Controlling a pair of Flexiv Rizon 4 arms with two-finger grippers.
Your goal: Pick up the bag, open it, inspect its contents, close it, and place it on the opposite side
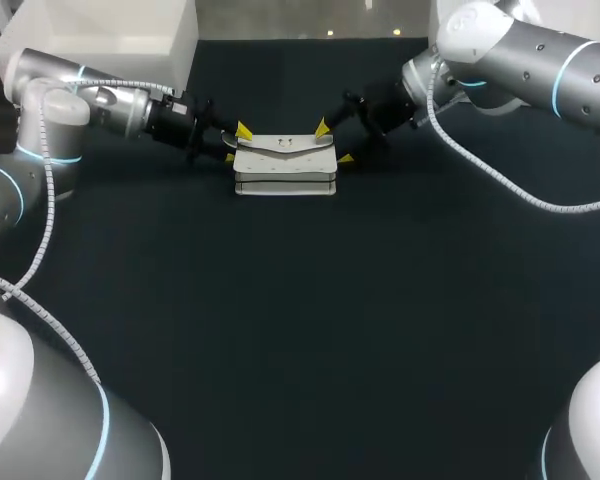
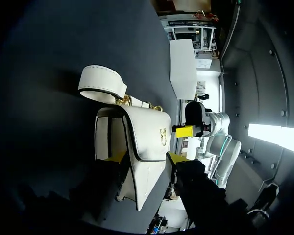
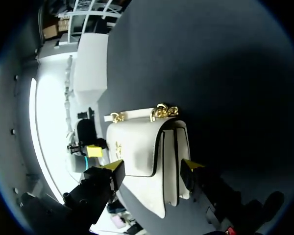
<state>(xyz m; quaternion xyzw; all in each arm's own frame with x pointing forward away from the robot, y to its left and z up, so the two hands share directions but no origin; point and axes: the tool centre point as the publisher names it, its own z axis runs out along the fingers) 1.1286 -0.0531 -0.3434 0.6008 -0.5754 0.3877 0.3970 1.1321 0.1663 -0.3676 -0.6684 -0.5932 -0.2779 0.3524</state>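
- Right now my left gripper (image 1: 236, 144) sits at one end of the bag (image 1: 285, 165). Its fingers are spread wide with that end between them. I cannot make out contact on both sides, so I count it as not gripping.
- My right gripper (image 1: 333, 143) mirrors it at the other end, open even wider, holding nothing.
- The white bag lies toward the far edge of the worktop (image 1: 300, 330), midway between the left and right edges. Its flap (image 2: 147, 142) is shut, with a gold clasp (image 2: 162, 137) on it.
- I judge this to be the pickup. I'd close both grippers evenly, take the body rather than the flap, and lift level so neither end drags.
- The strap (image 2: 100, 81) and its gold chain (image 3: 161, 111) lie just behind the bag and could snag a finger.
- A white box (image 1: 110, 40) stands by the far left corner, close to my left arm.
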